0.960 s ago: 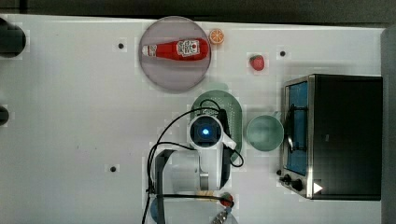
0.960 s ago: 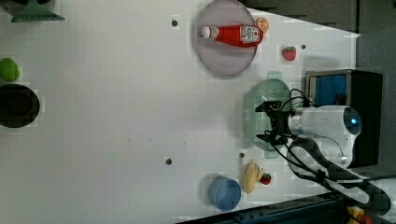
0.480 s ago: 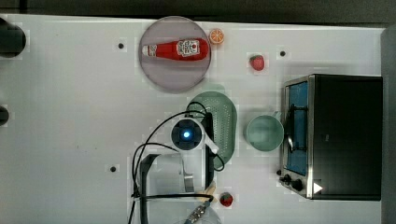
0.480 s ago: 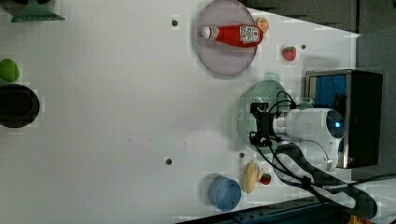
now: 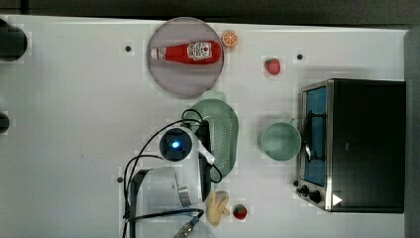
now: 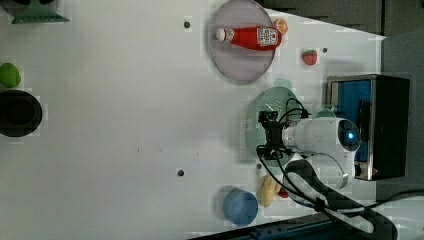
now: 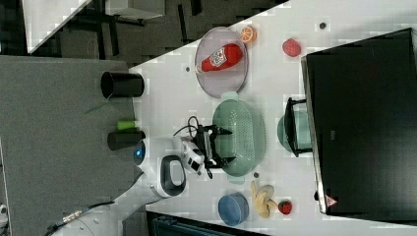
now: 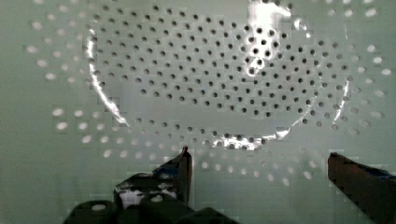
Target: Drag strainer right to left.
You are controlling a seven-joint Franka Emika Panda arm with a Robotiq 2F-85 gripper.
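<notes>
strainers: one [image 5: 222, 134]
plates: one [image 5: 185, 82]
ketchup bottles: one [image 5: 188, 52]
strawberries: two, [image 5: 272, 66] and [image 5: 239, 211]
orange slices: one [image 5: 229, 38]
green cups: one [image 5: 280, 141]
toaster ovens: one [image 5: 364, 144]
bananas: one [image 5: 217, 207]
blue bowls: one [image 6: 240, 206]
robot arms: one [image 5: 174, 171]

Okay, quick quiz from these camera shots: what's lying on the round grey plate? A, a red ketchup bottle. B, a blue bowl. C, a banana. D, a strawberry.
A: a red ketchup bottle lies on its side on the round grey plate, while the banana, the strawberry and the blue bowl sit on the table elsewhere.
</notes>
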